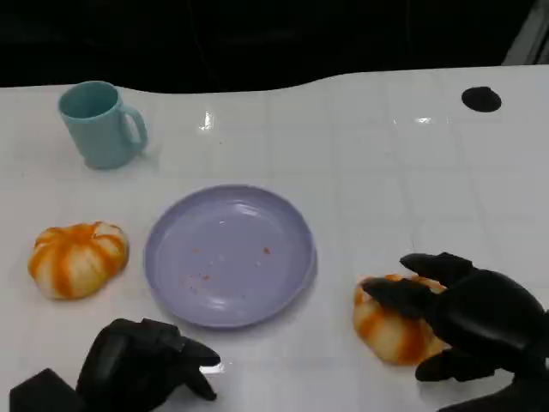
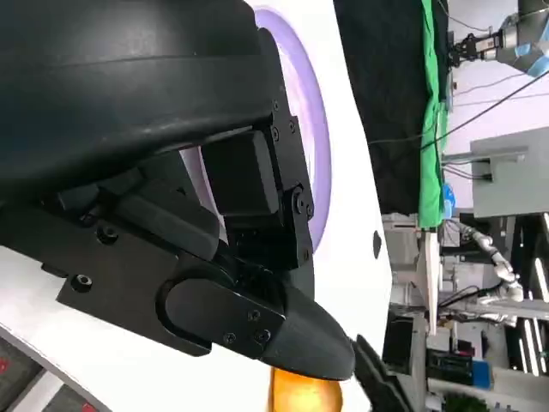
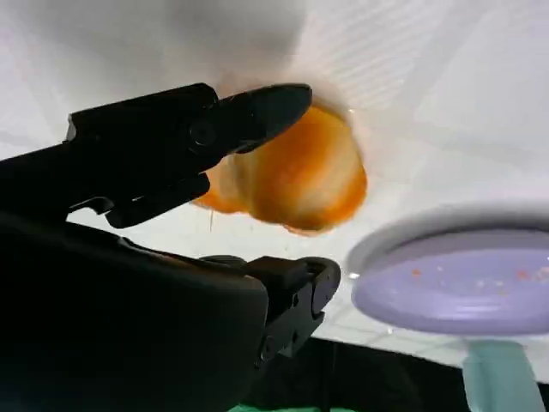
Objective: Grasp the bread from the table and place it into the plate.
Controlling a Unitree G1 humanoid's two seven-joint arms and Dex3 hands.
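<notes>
At the near right of the white desk (image 1: 386, 154), the right hand (image 1: 467, 318) lies over one bread (image 1: 390, 330), its fingers (image 1: 403, 296) spread around the orange-striped bun and touching its top; whether they grip it firmly cannot be told. That bread sits on the desk just right of the plate (image 1: 230, 255), apart from its rim. The lilac plate carries only a few crumbs. A second bread (image 1: 77, 257) lies left of the plate. The left hand (image 1: 141, 360) rests near the plate's front edge, fingers curled in on nothing. A teal mug (image 1: 100, 124) stands at the far left, and a black dot (image 1: 480, 99) marks the far right. No writing or labels can be read.
</notes>
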